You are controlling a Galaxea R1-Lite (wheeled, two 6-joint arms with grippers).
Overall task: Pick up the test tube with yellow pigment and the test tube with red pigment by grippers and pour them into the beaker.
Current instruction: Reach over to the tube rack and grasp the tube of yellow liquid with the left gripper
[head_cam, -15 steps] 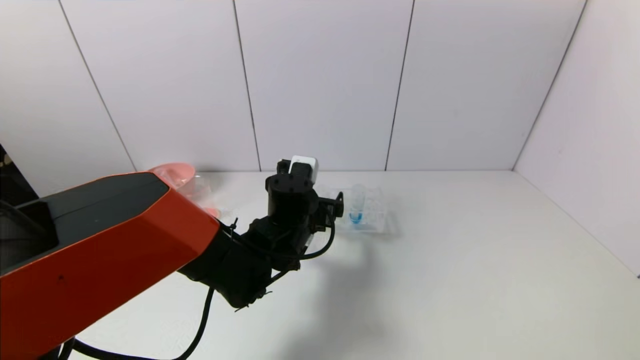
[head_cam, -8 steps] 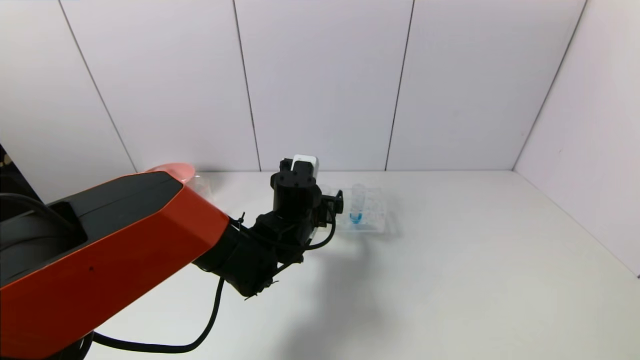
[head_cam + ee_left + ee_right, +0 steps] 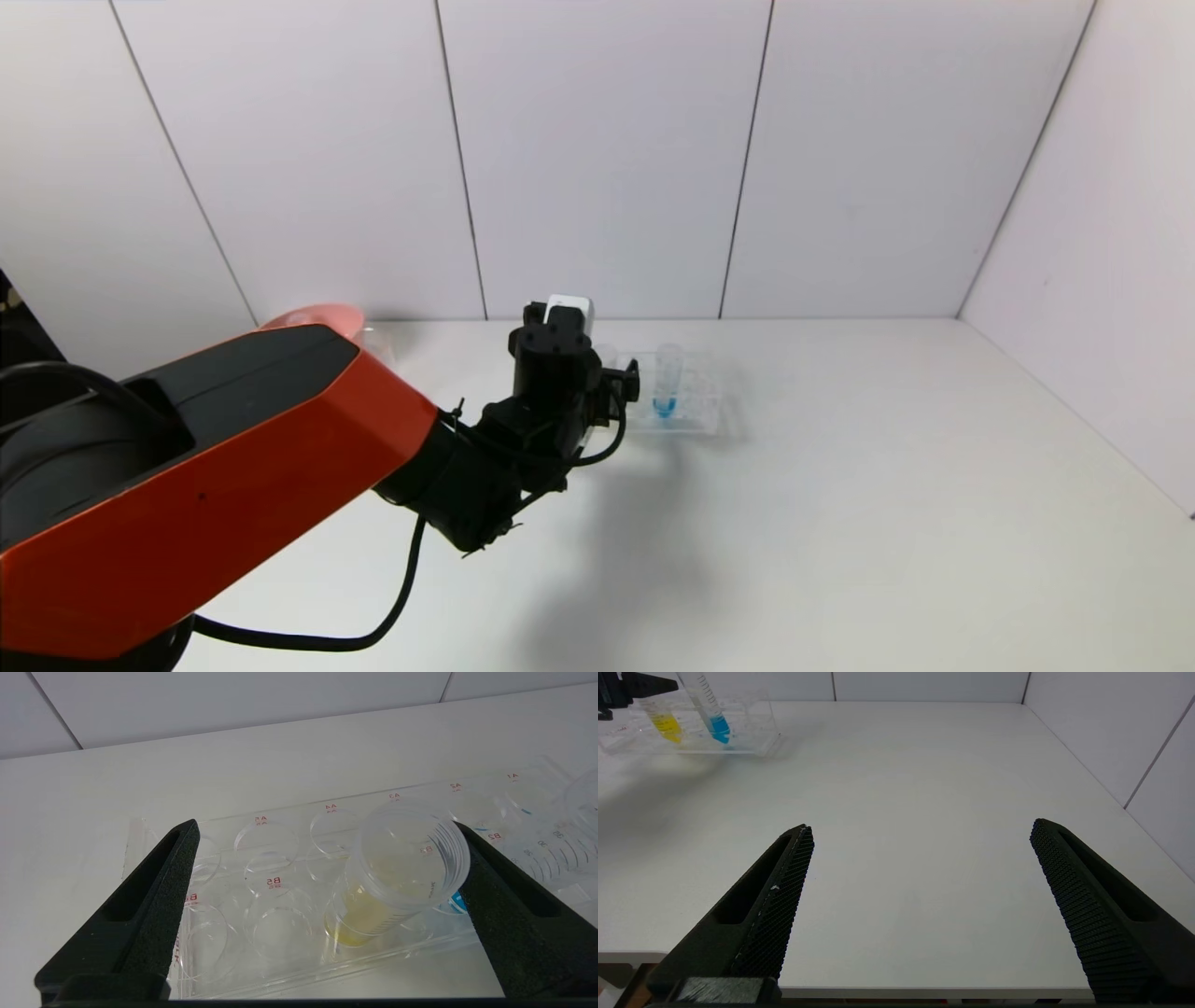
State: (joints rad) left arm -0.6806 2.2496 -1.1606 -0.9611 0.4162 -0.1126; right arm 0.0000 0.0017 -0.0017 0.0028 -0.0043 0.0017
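Yellow tube point(image 3: 373, 891) stands tilted in the clear rack point(image 3: 289, 952) on the white surface point(image 3: 840, 523), between the spread fingers of the left tool point(image 3: 327, 882), ungripped. Right tool point(image 3: 920, 905) hangs apart, well away, its fingers wide.

The rack point(image 3: 299, 891) and yellow tube point(image 3: 397, 872) are showing clear, glossy plastic. The gripper pads point(image 3: 784, 896) are showing black, rough texture; the table point(image 3: 915, 812) is appearing matt white.
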